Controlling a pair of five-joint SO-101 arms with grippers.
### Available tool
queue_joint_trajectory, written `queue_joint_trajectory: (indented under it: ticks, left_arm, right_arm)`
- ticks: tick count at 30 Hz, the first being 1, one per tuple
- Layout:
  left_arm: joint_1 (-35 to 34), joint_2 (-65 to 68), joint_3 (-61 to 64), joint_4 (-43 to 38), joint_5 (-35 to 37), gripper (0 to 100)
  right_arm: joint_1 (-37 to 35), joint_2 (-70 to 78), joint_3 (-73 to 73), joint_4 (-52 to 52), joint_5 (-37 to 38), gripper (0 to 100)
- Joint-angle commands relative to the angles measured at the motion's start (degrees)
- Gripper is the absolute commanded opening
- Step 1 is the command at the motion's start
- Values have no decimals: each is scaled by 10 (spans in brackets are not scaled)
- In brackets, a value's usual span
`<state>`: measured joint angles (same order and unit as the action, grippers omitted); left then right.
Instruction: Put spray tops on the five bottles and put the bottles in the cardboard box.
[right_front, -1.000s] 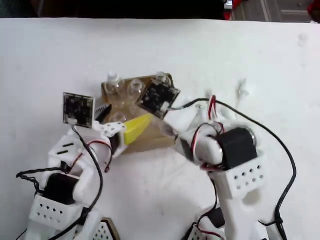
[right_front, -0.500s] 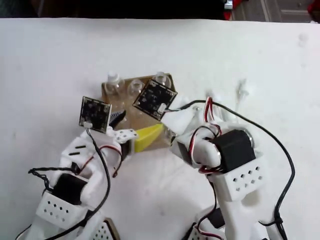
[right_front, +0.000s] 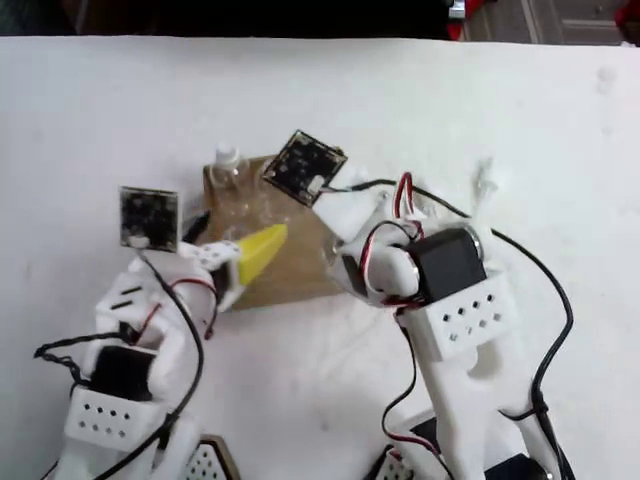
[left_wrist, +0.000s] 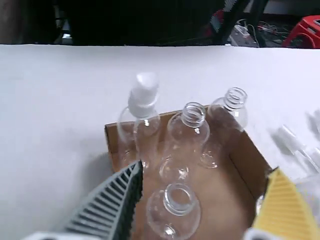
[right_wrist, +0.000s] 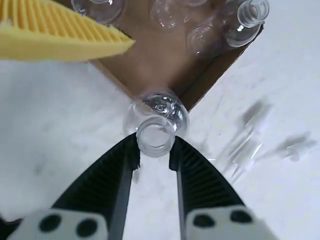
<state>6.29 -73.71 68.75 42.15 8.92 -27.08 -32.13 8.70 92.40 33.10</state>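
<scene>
right claw (right_wrist: 154, 148) grips an uncapped bottle (right_wrist: 157, 111) — left claw (left_wrist: 205, 172) spread over cardboard box (left_wrist: 248, 152).

Left hand (left_wrist: 205, 172) spread wide; right hand (right_wrist: 154, 148) clamped.

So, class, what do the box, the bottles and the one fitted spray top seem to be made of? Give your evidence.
The box is brown and matt with thin folded walls, so cardboard. The bottles are clear and glossy with highlights: likely plastic, though glass cannot be ruled out. The spray top is white, opaque and smooth, probably plastic.
</scene>
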Motion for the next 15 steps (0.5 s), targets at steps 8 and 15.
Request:
queue_joint_trajectory:
  ticks: [8,15]
  left_arm:
    - [-123,-7,-27,-16,44,358]
    - [-175,-7,-3,-62,59,358]
  right_arm:
    - [5,44,-76,-8,-10,18]
    - [7,181,-150,5,-47,18]
